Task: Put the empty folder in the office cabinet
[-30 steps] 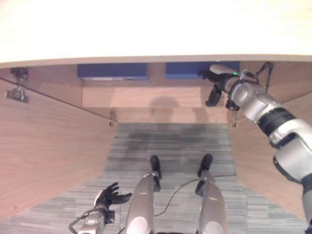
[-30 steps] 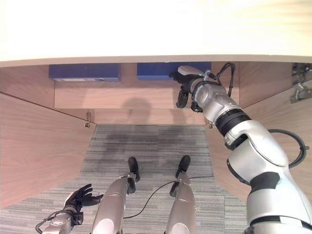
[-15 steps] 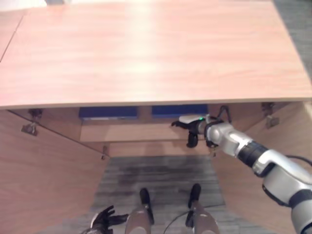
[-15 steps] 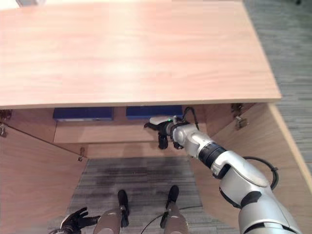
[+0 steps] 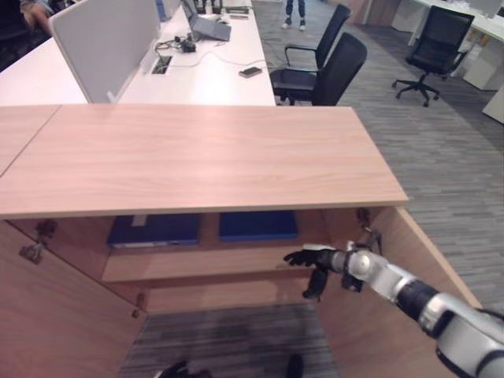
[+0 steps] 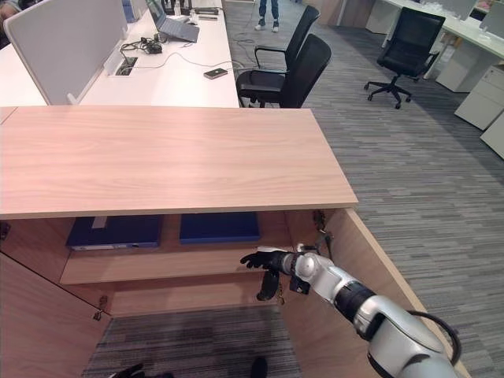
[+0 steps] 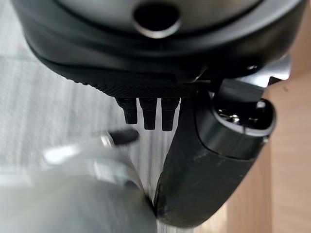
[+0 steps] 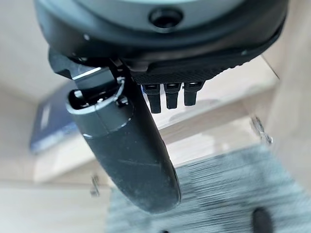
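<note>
Two blue folders lie flat side by side on the cabinet's upper shelf (image 5: 197, 264): one on the left (image 5: 155, 230), one on the right (image 5: 257, 225). My right hand (image 5: 315, 260) hovers open just in front of the shelf's edge, below the right folder, and holds nothing. Its wrist view shows a straight thumb (image 8: 126, 155) and fingertips, with a blue folder (image 8: 48, 124) beyond them. My left hand (image 5: 177, 370) hangs low over the carpet with relaxed fingers and nothing in it.
The wooden cabinet top (image 5: 197, 157) overhangs the shelf. Both cabinet doors stand open, left (image 5: 47, 315) and right (image 5: 402, 268). Behind are a white desk (image 5: 197, 75) with a laptop, black office chairs (image 5: 331, 67) and a person's legs (image 5: 293, 8) far off.
The camera has tilted up, so the cabinet top and the office behind have come into view. My right hand stays by the shelf's front edge, open.
</note>
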Controlling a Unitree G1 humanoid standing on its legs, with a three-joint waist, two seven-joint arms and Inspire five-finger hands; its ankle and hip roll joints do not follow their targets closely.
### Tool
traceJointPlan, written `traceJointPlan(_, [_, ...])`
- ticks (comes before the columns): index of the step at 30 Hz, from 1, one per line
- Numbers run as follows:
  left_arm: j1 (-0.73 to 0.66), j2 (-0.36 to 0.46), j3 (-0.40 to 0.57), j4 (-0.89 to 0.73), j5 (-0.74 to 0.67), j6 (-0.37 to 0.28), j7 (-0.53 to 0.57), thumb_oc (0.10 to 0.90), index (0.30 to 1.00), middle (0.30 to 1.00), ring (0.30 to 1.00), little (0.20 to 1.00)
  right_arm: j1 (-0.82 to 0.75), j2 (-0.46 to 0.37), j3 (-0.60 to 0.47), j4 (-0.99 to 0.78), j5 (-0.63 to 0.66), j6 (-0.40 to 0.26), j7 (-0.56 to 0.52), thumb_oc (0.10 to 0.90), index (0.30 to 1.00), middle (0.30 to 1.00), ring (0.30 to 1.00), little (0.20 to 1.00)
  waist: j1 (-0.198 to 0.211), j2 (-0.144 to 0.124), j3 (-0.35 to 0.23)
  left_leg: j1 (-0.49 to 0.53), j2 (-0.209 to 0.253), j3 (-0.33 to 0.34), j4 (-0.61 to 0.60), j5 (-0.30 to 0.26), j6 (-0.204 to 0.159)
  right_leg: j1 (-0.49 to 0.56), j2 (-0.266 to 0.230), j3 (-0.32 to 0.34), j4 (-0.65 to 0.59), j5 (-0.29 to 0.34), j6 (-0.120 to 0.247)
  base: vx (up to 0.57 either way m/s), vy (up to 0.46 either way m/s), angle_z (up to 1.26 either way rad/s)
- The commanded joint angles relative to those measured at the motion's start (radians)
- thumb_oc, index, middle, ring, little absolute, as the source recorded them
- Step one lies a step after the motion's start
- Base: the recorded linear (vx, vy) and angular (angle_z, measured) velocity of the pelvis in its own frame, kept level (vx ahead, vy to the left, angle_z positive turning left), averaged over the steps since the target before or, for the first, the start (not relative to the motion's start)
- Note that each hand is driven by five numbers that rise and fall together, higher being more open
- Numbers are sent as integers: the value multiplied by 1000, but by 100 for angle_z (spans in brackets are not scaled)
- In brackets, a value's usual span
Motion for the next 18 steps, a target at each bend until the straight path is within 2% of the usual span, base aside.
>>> traceJointPlan(1, [-28,-23,-34,27,4,-24,-1,800,900,900,900,900,-72,29,-77,42,78,-44,-81,800,900,900,900,900,-5,-57,-9,-23,-99,-156,96,12,55,44,-29,-19,57,-144,83,0,13,-63])
traceJointPlan(4, [-30,-53,-41,65,1,-22,2,800,900,900,900,900,11,92,-141,107,103,-57,-130,800,900,900,900,900,-16,-51,-35,17,-172,-233,96,-124,83,48,-18,32,46,-135,85,23,133,-52])
traceJointPlan(5, [-50,-69,-41,98,0,-14,12,800,900,900,900,900,102,160,-210,195,122,-58,-185,800,900,900,900,900,-25,-47,-44,27,-216,-308,67,-193,92,44,-31,57,47,-121,94,-25,207,-48])
traceJointPlan(9, [-56,-76,-59,103,33,-10,12,800,900,900,900,900,177,204,-262,331,83,-48,-213,800,900,900,900,900,-28,-29,-58,49,-226,-312,2,-204,105,33,-52,48,48,-97,113,-56,204,-8])
traceJointPlan(10, [-58,-75,-63,107,53,-10,15,800,900,900,900,900,192,217,-273,379,50,-43,-220,800,900,900,900,900,-27,-22,-59,49,-234,-310,-6,-208,111,22,-65,45,52,-85,121,-185,379,10])
traceJointPlan(11, [-66,-72,-70,114,74,-12,26,800,900,900,900,900,218,247,-303,480,11,-30,-233,800,900,900,900,900,-22,-13,-54,43,-268,-319,-9,-215,128,-7,-101,47,61,-51,142,-147,290,13])
traceJointPlan(13, [-66,-72,-70,114,74,-12,26,800,900,900,900,900,218,248,-303,480,11,-30,-233,800,900,900,900,900,-22,-13,-54,41,-269,-319,-8,-215,128,-8,-102,47,62,-51,142,-131,249,10])
traceJointPlan(14, [-68,-62,-62,128,103,-13,35,800,900,900,900,900,272,284,-379,566,16,-27,-243,800,900,900,900,900,-17,-9,-34,33,-321,-298,-4,-230,159,-43,-161,52,66,-4,175,-159,298,-8])
traceJointPlan(17, [-66,-56,-54,146,130,-10,35,800,900,900,900,900,298,298,-425,606,26,-28,-249,800,900,900,900,900,-17,-10,-23,32,-345,-272,-1,-240,174,-59,-191,48,54,25,190,-179,279,-14])
traceJointPlan(18, [-67,-46,-38,169,145,-9,40,800,900,900,900,900,318,308,-478,622,62,-27,-256,800,900,900,900,900,-26,-5,1,18,-358,-235,20,-241,187,-91,-214,32,55,34,202,-246,247,-26])
